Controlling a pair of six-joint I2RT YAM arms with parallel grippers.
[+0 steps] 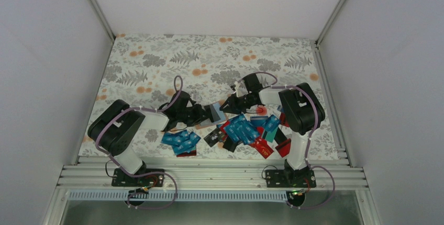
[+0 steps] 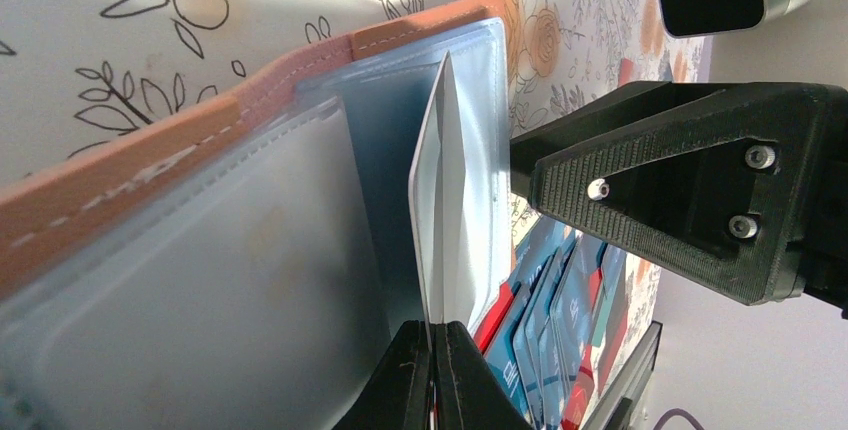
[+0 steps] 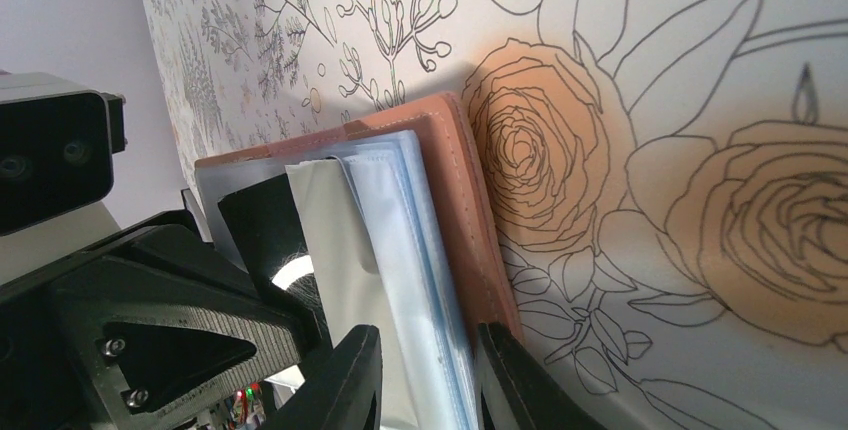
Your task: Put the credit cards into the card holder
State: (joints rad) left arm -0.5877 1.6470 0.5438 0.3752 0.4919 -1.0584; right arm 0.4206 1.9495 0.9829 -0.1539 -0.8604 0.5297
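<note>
So the card holder [image 1: 215, 112] is sitting on the table [image 1: 209, 57] near the middle, between the two claws and lying open. It's a tan-pink leathery cover with pale stitching along the edge, and inside there's a stack of clear, slightly frosted plastic sleeves [image 2: 200, 280], soft and a bit wavy.

The left gripper [image 2: 432, 350] is coming in from the left with its fingers pressed together, pinching one thin pale sleeve leaf that's standing out edge-on from the rest. The right gripper [image 3: 428, 335] is reaching in from the right, and its fingers are sitting on either side of the holder's edge, one against the sleeves and one by the pink cover. They're part-way apart with the sleeve stack filling the gap. I can't tell if it's actually squeezing or just touching.

The credit cards [image 1: 246, 130] are lying flat on the table just near of the holder, mostly glossy blue and teal rectangles overlapping in a messy pile under the right arm. A few red cards [image 1: 263, 147] are at the near right, and a black card [image 1: 212, 137] is between that pile and a smaller blue bunch on the left. The right arm's elbow is hanging over part of the pile. The table is covered in a grey-leaf, orange-flower print.
</note>
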